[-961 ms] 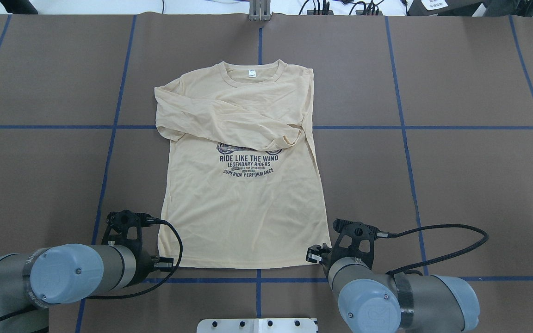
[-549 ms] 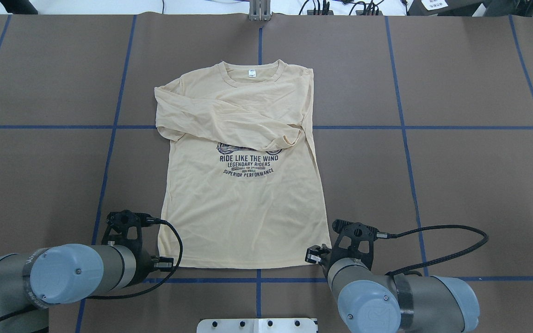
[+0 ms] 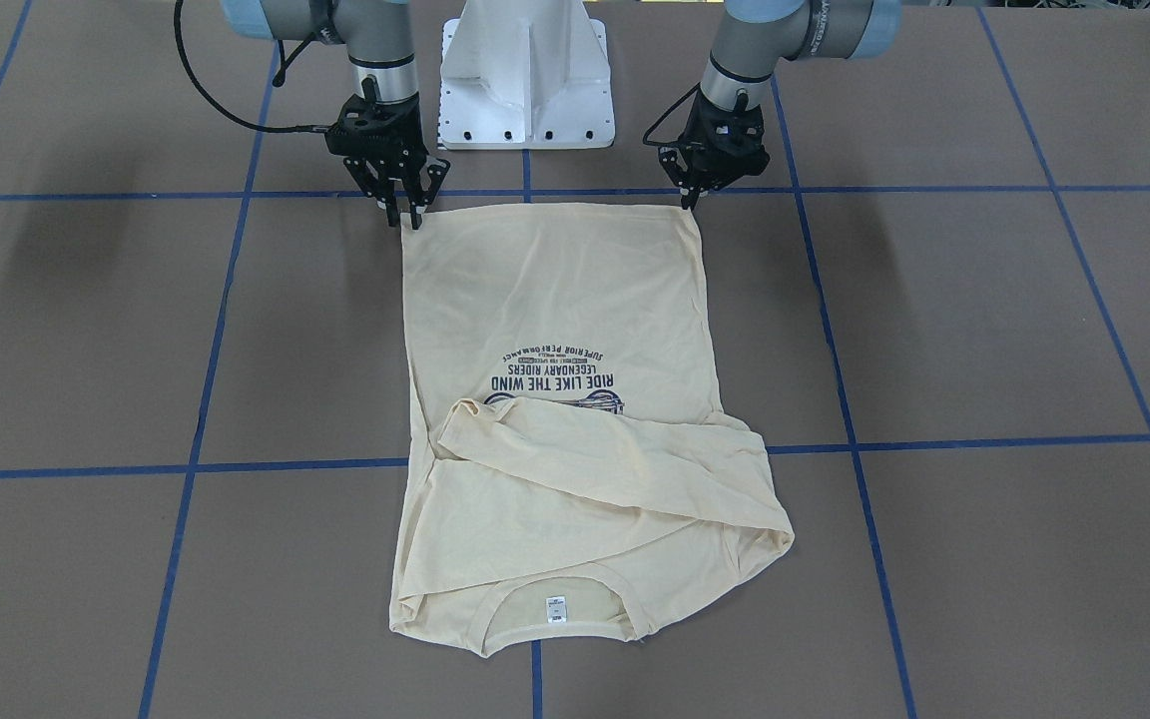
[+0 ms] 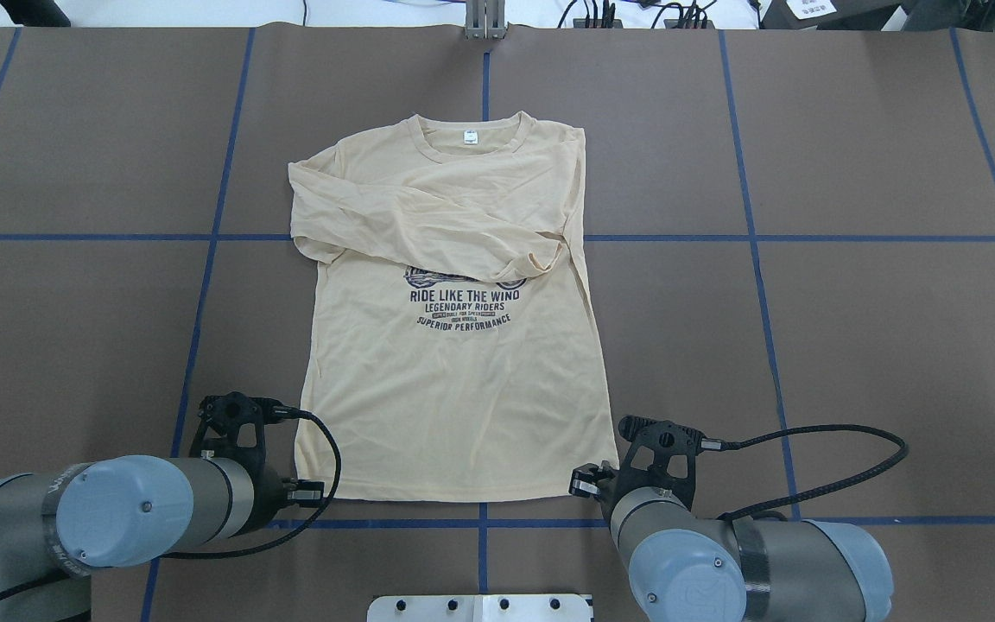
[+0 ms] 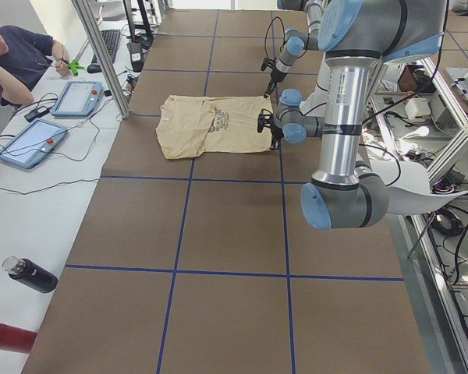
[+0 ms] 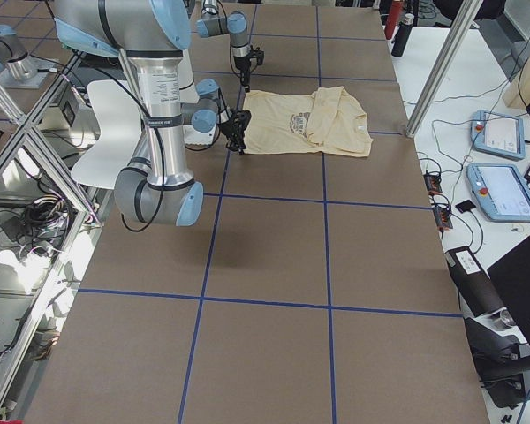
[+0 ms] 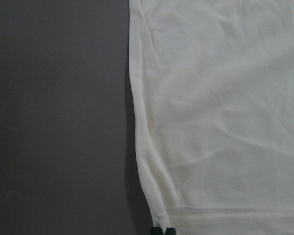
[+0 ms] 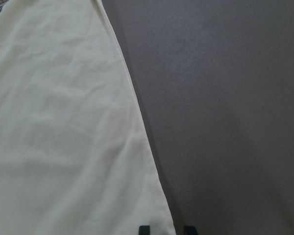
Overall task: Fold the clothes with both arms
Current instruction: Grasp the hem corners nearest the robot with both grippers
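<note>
The cream-yellow T-shirt (image 4: 454, 389) lies flat on the table, print up, collar at the far side, with both sleeves folded across the chest (image 4: 428, 220). Its hem faces me. My left gripper (image 3: 692, 203) is at the hem's left corner; in the left wrist view its fingertips (image 7: 162, 230) are pinched together on the hem edge. My right gripper (image 3: 407, 213) is at the hem's right corner; in the right wrist view (image 8: 166, 229) its two tips stand apart, astride the shirt's side edge. In the overhead view the wrists hide the fingers.
The table is covered in brown paper with blue tape lines (image 4: 748, 238). The white pedestal base (image 3: 525, 90) stands just behind the hem between the arms. A person (image 5: 15, 58), tablets (image 5: 78, 97) and bottles (image 5: 31, 274) are on a side table.
My right wrist has shifted slightly left toward the shirt's hem corner. My left arm and the shirt have not visibly moved.
</note>
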`<action>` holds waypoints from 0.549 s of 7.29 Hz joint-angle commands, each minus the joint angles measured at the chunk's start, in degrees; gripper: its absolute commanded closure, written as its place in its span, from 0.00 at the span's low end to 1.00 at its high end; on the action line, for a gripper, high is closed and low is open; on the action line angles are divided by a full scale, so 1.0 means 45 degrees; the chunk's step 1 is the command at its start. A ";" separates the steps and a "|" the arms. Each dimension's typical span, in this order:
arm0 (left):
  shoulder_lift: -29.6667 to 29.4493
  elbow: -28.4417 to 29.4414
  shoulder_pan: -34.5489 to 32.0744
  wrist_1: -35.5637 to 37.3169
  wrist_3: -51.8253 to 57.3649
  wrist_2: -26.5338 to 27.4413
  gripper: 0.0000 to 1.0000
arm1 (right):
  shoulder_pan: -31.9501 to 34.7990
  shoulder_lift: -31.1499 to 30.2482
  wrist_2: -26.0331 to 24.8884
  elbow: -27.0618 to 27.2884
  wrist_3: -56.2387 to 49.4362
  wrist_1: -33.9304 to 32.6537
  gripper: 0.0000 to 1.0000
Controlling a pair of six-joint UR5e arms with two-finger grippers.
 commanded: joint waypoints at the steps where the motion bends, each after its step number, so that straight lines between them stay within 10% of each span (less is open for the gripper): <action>1: 0.0000 -0.0005 -0.0014 -0.0019 0.0000 0.0000 1.00 | -0.0036 0.0021 0.0000 -0.0004 0.0000 -0.0019 0.78; 4: 0.0020 -0.0122 -0.0014 0.0000 0.0000 0.0000 1.00 | -0.0017 0.0021 -0.0020 0.0054 0.0000 -0.0019 1.00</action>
